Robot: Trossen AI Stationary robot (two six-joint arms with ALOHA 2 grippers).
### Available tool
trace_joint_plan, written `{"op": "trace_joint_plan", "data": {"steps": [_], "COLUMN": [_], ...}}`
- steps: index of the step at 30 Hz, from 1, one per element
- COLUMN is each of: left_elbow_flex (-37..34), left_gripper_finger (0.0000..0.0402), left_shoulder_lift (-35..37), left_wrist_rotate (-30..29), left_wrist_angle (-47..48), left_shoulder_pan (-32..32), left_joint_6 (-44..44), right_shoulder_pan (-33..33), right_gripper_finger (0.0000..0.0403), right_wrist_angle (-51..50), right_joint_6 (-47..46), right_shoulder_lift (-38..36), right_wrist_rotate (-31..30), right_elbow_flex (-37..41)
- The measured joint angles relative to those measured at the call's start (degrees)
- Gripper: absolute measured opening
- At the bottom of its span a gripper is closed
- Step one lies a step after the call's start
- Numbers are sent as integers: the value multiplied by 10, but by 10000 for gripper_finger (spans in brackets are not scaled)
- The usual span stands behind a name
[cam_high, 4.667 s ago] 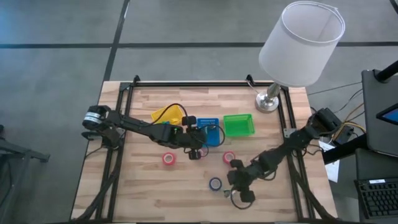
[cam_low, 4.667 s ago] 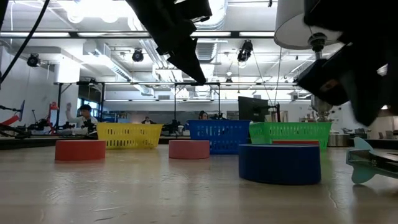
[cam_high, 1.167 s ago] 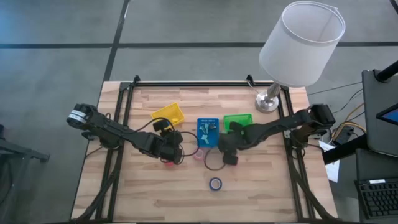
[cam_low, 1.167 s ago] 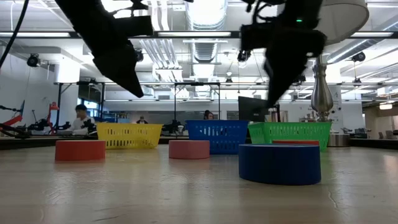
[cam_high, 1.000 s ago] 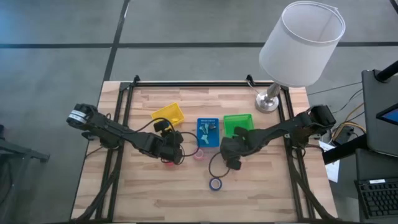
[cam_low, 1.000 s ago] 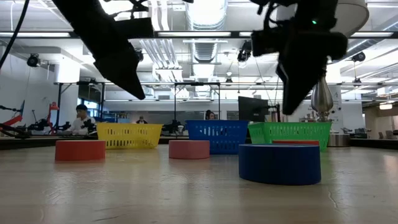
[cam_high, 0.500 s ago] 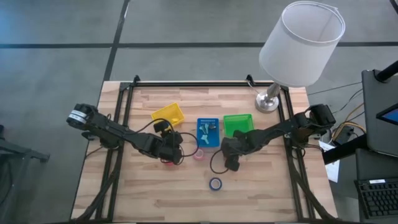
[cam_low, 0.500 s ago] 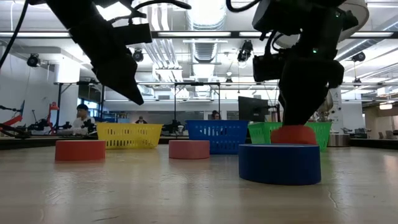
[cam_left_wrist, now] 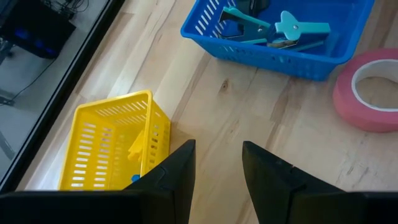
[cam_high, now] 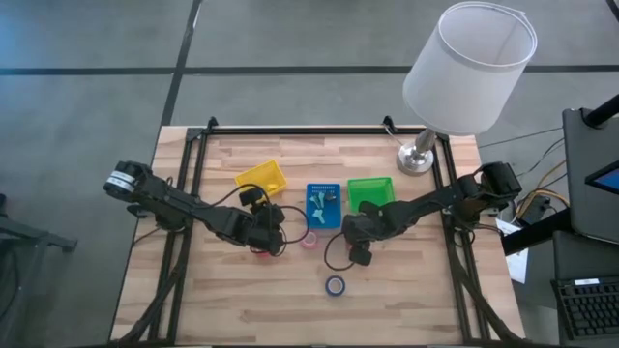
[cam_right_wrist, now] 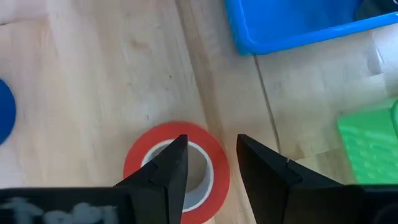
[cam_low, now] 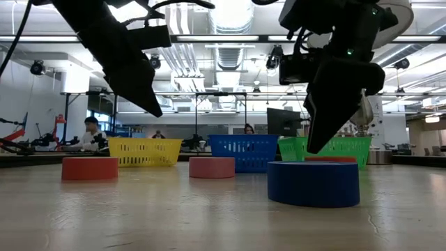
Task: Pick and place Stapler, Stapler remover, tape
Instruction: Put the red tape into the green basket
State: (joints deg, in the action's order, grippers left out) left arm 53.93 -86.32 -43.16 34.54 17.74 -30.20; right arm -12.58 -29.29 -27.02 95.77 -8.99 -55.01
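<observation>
Red tape (cam_right_wrist: 177,171) beside the blue basket (cam_right_wrist: 292,22) lies under the spread right pincer (cam_right_wrist: 208,163); an off-centre squeeze could flick it away.

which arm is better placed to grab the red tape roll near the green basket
The right. In the right wrist view its gripper hangs open directly over that red tape roll, which lies on the table just in front of the green basket. The left gripper hovers open over the table's left half, far from it.
</observation>
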Motion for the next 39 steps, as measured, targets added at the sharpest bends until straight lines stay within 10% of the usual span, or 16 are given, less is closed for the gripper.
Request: {"op": "trace_joint_plan", "data": {"steps": [33,39], "left_elbow_flex": [0,0], "left_gripper_finger": [135,135], "left_shoulder_lift": [0,0], "left_wrist_rotate": [0,0], "left_wrist_angle": [-3,-12], "left_shoulder_pan": [0,0], "left_joint_6": [0,0], "right_shoulder_pan": [-3,-1], "right_gripper_finger": [34,47], "right_wrist_angle": [45,-36], "right_joint_6": [49,123], "right_shoulder_lift": [0,0], "right_wrist_rotate": [35,-75], "right_elbow_flex": [10,-69]}}
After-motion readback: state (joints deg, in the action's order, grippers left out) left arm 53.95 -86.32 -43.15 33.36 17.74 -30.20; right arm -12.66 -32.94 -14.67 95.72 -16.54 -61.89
